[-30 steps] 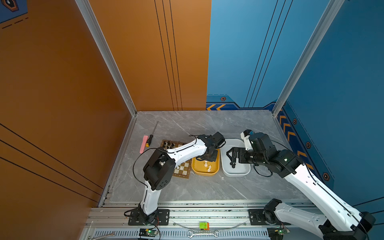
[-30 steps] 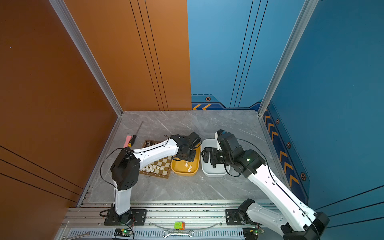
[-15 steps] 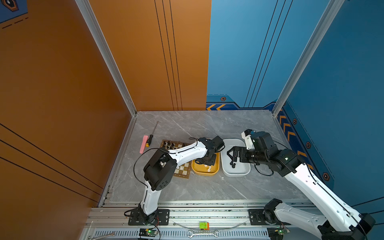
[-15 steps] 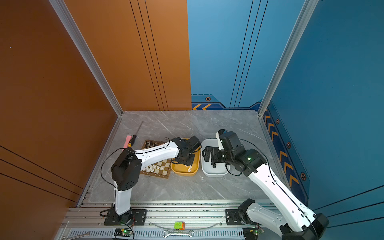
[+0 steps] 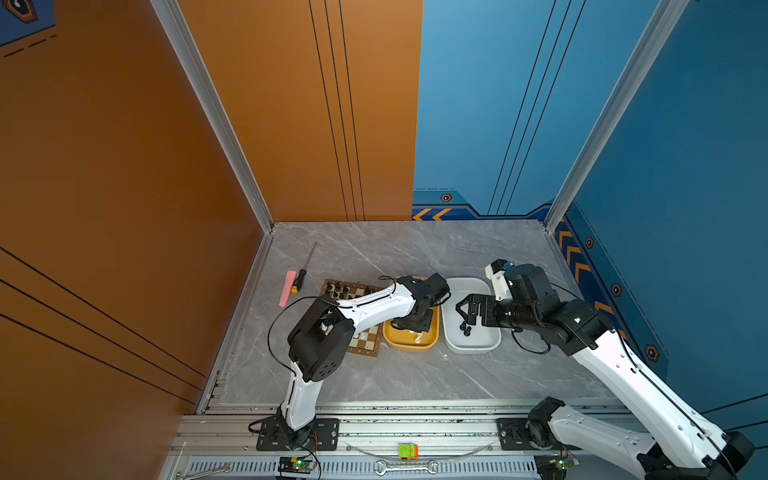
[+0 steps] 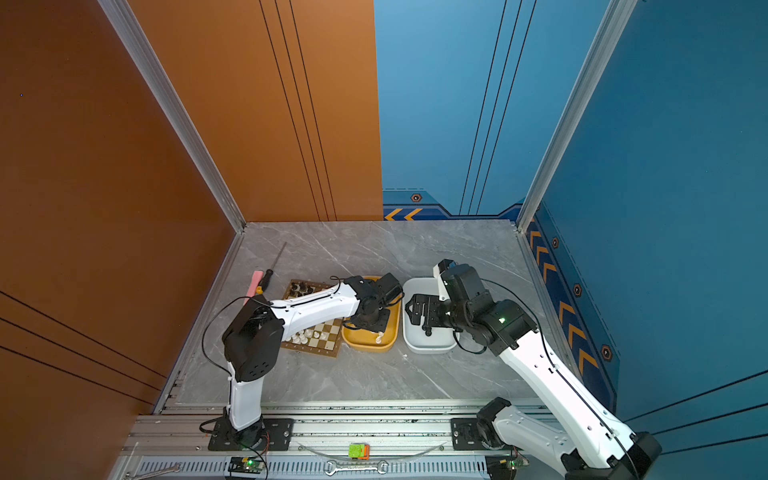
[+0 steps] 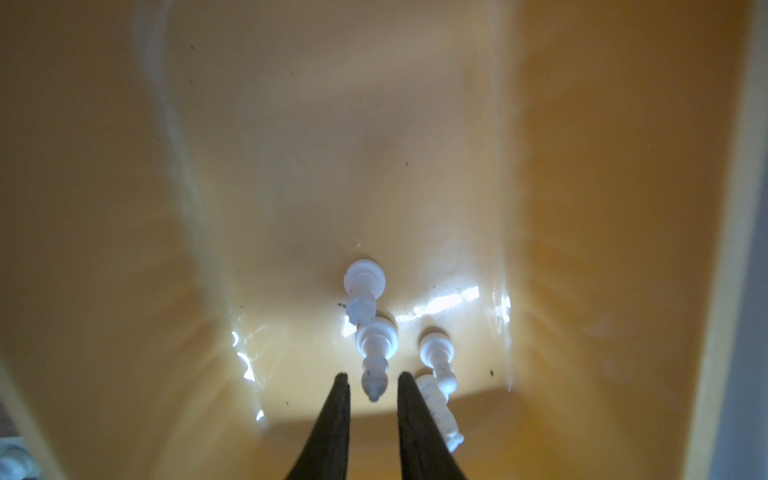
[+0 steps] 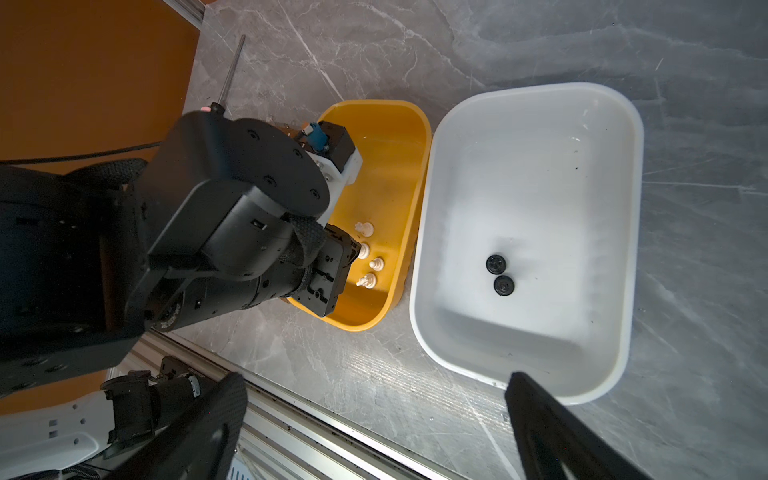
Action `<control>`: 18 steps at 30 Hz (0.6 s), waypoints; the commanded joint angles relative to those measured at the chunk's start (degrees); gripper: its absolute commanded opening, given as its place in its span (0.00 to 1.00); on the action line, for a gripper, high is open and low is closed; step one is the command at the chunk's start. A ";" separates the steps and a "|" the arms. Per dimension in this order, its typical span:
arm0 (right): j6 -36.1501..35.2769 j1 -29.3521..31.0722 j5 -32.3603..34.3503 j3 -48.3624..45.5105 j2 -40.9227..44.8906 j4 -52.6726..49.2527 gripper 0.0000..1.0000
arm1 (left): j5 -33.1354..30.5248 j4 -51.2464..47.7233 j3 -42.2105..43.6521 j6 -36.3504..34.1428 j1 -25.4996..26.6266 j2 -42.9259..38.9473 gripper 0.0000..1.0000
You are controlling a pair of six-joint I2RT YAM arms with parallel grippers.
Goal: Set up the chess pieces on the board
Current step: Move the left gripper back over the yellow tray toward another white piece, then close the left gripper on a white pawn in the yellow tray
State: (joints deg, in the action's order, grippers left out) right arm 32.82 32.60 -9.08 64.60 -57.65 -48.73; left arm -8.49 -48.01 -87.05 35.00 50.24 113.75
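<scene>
The board (image 5: 365,348) (image 6: 320,344) lies left of a yellow tub (image 5: 432,338) (image 6: 370,348), with black chess pieces (image 5: 338,286) on its far row and white ones (image 6: 305,334) on the near side. My left gripper (image 7: 373,375) (image 5: 409,328) reaches down into the yellow tub. It is open only a little, and the top of an upright white piece (image 7: 376,357) sits between the fingers with a thin gap on each side. Other white pieces (image 7: 365,282) (image 7: 436,353) stand close by. My right gripper (image 8: 374,380) (image 5: 469,309) hovers wide open and empty over the white tub (image 8: 540,166) (image 5: 473,348), which holds two black pieces (image 8: 496,264) (image 8: 503,285).
A screwdriver (image 5: 305,270) and a pink bar (image 5: 287,289) lie on the grey table left of the board. The two tubs stand side by side, almost touching. A wrench (image 5: 405,469) and a green block (image 5: 407,451) sit on the front rail.
My left gripper has sunk a little deeper into the yellow tub, and its fingers have drawn in toward the white piece. The right arm has barely shifted.
</scene>
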 commanded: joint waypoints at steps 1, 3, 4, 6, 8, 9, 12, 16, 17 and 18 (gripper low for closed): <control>-0.82 -0.18 -0.37 -0.53 1.22 -1.96 1.00 | -0.13 -1.28 0.80 -0.16 0.75 1.78 0.23; -0.78 -0.24 -0.30 -0.55 1.44 -2.16 1.00 | -0.16 -1.21 0.61 -0.28 0.75 2.10 0.23; -0.82 -0.17 -0.29 -0.52 1.55 -2.11 1.00 | -0.22 -1.21 0.51 -0.37 0.78 2.25 0.23; -0.80 -0.25 -0.20 -0.57 1.70 -2.19 1.00 | -0.29 -1.19 0.39 -0.38 0.80 2.56 0.23; -0.74 -0.23 -0.14 -0.61 1.98 -2.33 1.00 | -0.38 -1.13 0.25 -0.55 0.78 2.74 0.23; -0.74 -0.17 0.07 -0.57 2.10 -2.47 1.00 | -0.35 -1.10 0.30 -0.55 0.74 2.90 0.23; -0.78 -0.17 0.36 -0.67 2.35 -2.67 1.00 | -0.38 -1.02 0.21 -0.68 0.62 3.23 0.23; -0.87 -0.17 0.59 -0.77 2.70 -2.78 1.00 | -0.47 -0.97 -0.14 -0.71 0.56 3.39 0.21; -0.98 -0.20 0.56 -0.69 2.67 -2.92 1.00 | -0.58 -0.96 -0.22 -0.68 0.56 3.32 0.20; -0.92 -0.17 0.49 -0.70 2.62 -2.91 1.00 | -0.72 -0.97 -0.23 -0.79 0.38 3.32 0.20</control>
State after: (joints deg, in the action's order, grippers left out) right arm 32.82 32.60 -9.02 64.53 -55.83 -50.04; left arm -8.51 -48.01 -87.05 34.79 50.37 116.20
